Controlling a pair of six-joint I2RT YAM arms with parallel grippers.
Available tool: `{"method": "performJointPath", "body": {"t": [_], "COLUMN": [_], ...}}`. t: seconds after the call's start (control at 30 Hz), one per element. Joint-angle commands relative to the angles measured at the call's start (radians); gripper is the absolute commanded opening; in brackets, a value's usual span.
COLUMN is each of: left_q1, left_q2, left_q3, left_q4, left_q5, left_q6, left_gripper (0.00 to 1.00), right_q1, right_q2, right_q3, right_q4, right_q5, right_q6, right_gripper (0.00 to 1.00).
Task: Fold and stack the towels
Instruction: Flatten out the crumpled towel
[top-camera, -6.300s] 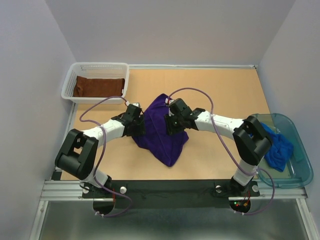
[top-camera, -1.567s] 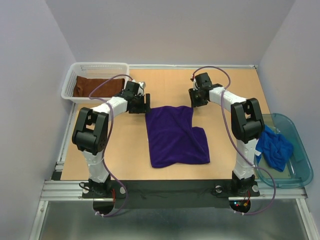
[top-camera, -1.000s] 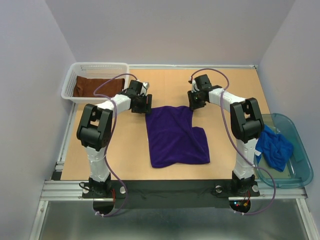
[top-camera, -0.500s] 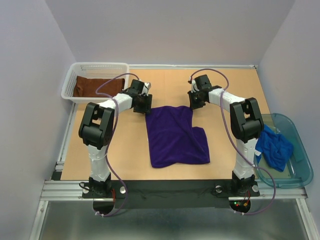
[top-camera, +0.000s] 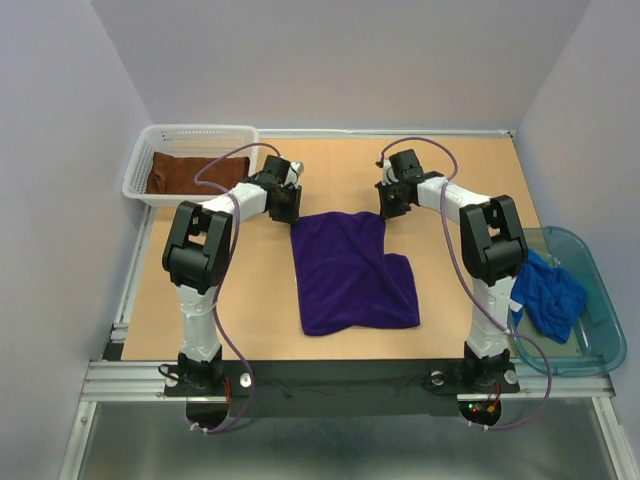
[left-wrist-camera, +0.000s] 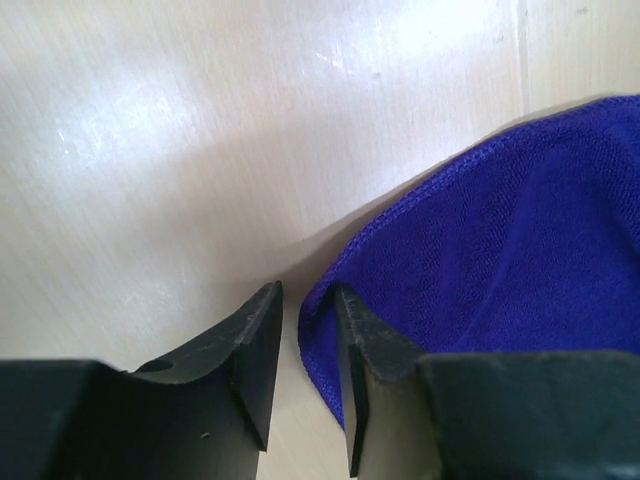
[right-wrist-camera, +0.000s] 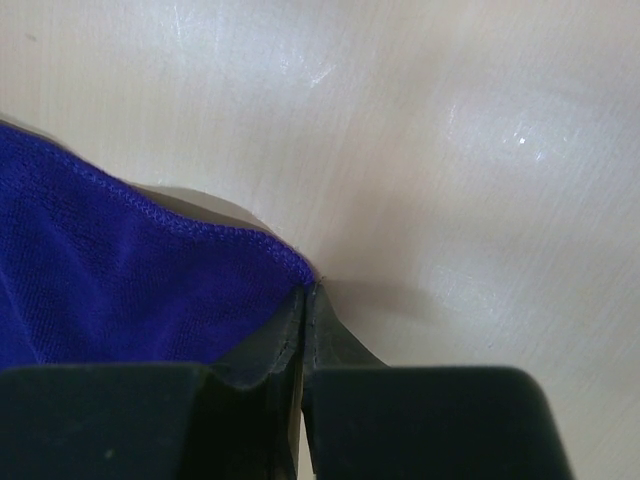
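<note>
Lying flat at centre as before, purple towel; left arm's elbow has shifted slightly right. Left wrist: left gripper fingers narrowly apart, towel hem in the gap. Right wrist: right gripper pressed together, pinching the far right corner; grip depth hidden.

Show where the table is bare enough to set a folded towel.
Bare table: far strip right of the basket; strip between left arm and purple towel; patch between towel and right arm. Crowded: the towel's far corners, at the left gripper and right gripper.
</note>
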Motion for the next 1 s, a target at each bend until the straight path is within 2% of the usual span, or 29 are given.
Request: {"method": "performJointPath", "body": {"t": [0.0, 0.13, 0.33, 0.43, 0.53, 0.63, 0.87, 0.97], "left_q1": [-0.004, -0.003, 0.002, 0.002, 0.000, -0.001, -0.047, -0.075], "left_q2": [0.012, 0.022, -0.031, -0.062, -0.088, -0.114, -0.258, -0.336], "left_q3": [0.047, 0.074, 0.143, 0.253, 0.336, 0.500, 0.735, 0.746], "left_q4": [-0.015, -0.024, -0.044, -0.067, -0.094, -0.119, -0.104, -0.065], "left_q5": [0.002, -0.014, -0.103, -0.155, -0.183, -0.183, -0.223, -0.237], "left_q6": [0.021, 0.032, 0.075, 0.107, 0.142, 0.161, 0.214, 0.228], "left_gripper": [0.31, 0.00, 0.00, 0.00, 0.00, 0.00, 0.00, 0.00], "right_q1": [0.000, 0.000, -0.007, -0.019, -0.031, -0.033, -0.034, -0.033], "right_q2": [0.038, 0.035, -0.032, -0.077, -0.118, -0.158, -0.284, -0.357], "right_q3": [-0.026, -0.018, 0.078, 0.183, 0.299, 0.422, 0.608, 0.612], "right_q4": [-0.010, -0.010, -0.010, -0.010, -0.009, -0.009, -0.009, -0.006], "right_q5": [0.016, 0.047, 0.160, 0.283, 0.335, 0.401, 0.391, 0.329], "right_q6": [-0.019, -0.022, -0.054, -0.068, -0.082, -0.113, -0.183, -0.220], "right_gripper": [0.01, 0.00, 0.00, 0.01, 0.00, 0.01, 0.00, 0.01]}}
